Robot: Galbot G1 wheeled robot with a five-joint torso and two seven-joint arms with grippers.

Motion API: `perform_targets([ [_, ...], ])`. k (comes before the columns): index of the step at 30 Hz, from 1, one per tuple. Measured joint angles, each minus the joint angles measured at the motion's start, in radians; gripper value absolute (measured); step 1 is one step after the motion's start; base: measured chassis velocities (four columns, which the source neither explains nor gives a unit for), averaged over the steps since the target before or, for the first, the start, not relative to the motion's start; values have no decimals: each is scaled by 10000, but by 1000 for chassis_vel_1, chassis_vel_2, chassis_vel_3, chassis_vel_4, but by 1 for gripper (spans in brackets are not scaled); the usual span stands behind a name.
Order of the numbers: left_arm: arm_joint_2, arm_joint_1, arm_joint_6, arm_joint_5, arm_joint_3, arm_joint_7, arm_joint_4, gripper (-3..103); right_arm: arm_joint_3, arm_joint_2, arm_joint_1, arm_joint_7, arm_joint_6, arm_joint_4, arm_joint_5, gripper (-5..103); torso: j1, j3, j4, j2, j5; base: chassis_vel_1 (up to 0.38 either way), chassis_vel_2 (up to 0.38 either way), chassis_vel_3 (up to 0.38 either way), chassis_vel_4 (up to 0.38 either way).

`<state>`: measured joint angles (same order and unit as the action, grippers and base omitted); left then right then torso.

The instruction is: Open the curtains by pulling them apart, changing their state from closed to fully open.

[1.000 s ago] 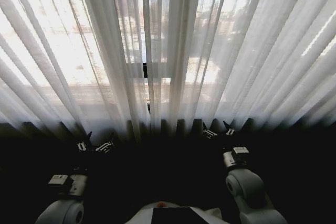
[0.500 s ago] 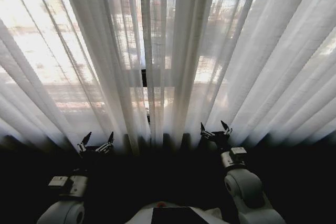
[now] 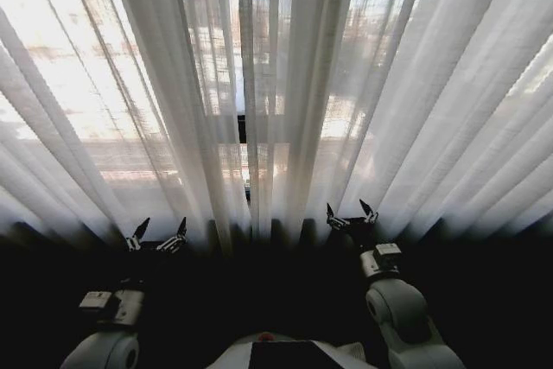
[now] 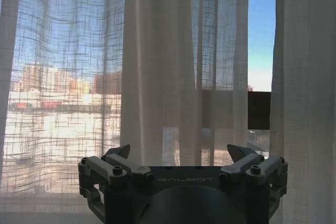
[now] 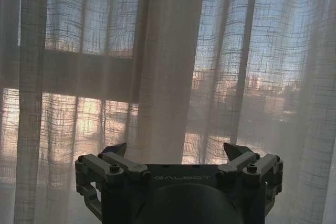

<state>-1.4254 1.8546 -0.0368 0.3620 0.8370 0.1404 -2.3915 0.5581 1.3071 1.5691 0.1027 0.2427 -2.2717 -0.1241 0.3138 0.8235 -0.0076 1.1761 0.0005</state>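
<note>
The left hand [image 3: 158,232] sits low at the hem of the curtains [image 3: 276,84], fingers spread wide and empty, pointed straight at the fabric so a fold can pass between them. In the left wrist view the left hand [image 4: 181,156] faces a thick pleat [image 4: 160,66], with a narrow slit of bare sky beside it where the panels barely part. The curtains hang closed across the whole window, the dark frame bar [image 3: 241,129] showing through near the middle. The right hand [image 3: 351,213] is raised a little higher, likewise wide open and holding nothing; in its wrist view the right hand [image 5: 177,155] lines up with a bunched fold [image 5: 168,61]. Each hand flanks the centre seam, likely so the two can draw the panels outward.
</note>
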Motion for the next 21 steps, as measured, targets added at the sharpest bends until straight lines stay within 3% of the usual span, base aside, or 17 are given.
perform_targets([
  [19, -120, 64, 145, -97, -37, -4, 39, 100, -124, -19, -99, 0, -368, 279, -16, 100, 2, 0, 0, 0, -3, 274, 276, -288, -285],
  [21, -191, 67, 146, -183, -70, -8, 50, 100, -114, -6, -337, -7, -190, 412, -529, 100, 3, -1, 0, 1, -9, 204, 232, -168, -203],
])
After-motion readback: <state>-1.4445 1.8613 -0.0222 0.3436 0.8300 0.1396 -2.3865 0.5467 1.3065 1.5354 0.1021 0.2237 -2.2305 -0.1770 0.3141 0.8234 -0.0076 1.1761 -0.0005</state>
